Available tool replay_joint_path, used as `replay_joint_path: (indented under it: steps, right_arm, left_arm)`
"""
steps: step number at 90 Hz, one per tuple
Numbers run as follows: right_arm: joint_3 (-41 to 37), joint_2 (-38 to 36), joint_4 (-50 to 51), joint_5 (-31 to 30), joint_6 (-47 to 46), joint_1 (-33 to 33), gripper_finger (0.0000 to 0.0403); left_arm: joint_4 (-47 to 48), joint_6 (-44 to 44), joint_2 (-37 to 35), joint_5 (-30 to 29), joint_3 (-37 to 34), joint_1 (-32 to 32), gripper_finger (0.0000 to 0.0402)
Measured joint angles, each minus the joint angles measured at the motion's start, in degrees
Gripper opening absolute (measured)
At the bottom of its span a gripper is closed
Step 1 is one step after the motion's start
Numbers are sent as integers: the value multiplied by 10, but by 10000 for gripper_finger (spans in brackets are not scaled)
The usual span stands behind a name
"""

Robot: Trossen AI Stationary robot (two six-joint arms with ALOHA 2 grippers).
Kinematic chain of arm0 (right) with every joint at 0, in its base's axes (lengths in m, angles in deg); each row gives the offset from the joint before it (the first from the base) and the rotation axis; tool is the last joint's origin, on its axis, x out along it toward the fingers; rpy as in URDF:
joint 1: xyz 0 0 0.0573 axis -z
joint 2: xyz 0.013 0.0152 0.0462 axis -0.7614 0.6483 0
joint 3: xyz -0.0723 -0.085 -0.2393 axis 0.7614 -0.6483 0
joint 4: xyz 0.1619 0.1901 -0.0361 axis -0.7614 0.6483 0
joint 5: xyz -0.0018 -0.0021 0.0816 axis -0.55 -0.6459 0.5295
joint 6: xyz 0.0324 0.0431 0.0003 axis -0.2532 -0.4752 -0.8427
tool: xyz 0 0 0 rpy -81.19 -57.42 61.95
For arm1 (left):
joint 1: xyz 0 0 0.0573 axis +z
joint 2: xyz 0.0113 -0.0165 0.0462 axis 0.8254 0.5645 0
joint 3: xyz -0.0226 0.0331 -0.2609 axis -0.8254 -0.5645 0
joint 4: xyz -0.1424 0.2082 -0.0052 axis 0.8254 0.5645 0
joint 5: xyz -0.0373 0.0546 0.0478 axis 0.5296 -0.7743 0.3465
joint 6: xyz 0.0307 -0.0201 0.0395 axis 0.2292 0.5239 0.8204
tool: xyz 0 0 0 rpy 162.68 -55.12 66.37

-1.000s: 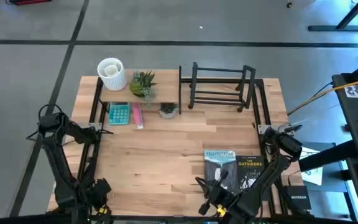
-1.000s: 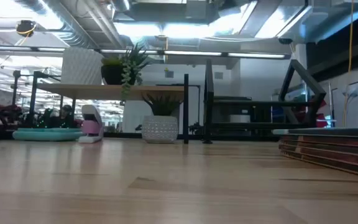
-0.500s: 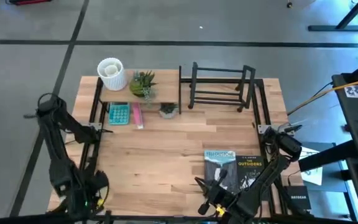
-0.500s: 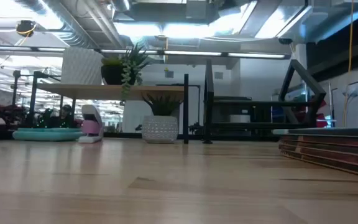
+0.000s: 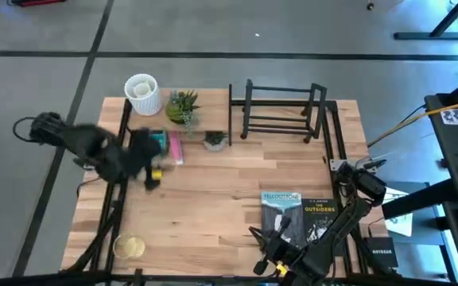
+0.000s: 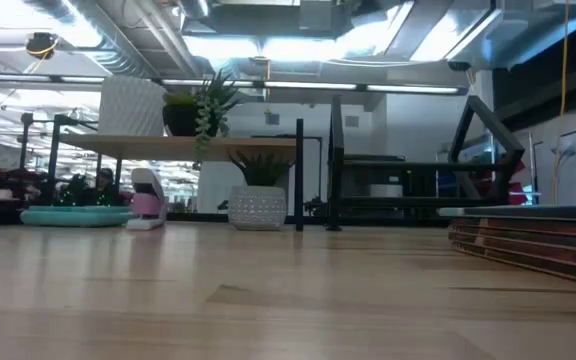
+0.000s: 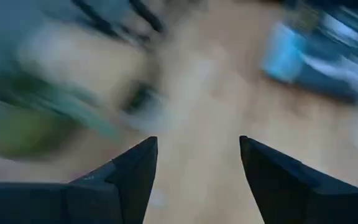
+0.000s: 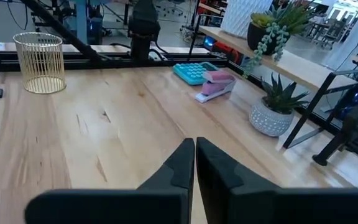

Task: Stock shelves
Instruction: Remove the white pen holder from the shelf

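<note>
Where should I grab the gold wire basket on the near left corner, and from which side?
Grip the wire basket by its rim, one finger inside and one outside, coming from above: it stands upright with an open top and thin wire walls. The open left gripper is nearer.

Two dark, near-black jointed arms, built of slim tubular links between rounded, bulkier joint housings, with thin black cables looping off the joints. Left gripper (image 7: 194,177) ending in two matte black wedge-shaped fingers (image 7: 120,180) with flat angular faces. Right gripper (image 8: 195,163) with the same tapered black fingers on a broad dark crossbar, yellow marks near its base.
</note>
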Motion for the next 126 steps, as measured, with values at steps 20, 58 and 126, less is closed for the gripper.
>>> replay_joint_path:
  steps: [20, 58, 126]
  right_arm:
    - [0, 0, -3, 0, 0, 1, 1]
    - [0, 0, -19, 51, -5, 34, 1]
    - [0, 0, -33, 93, -1, 45, 1]
  left_arm:
    - [-4, 225, 19, -30, 73, 195, 217]
    - [175, 300, 115, 42, 93, 452, 217]
    - [167, 352, 197, 134, 92, 611, 163]
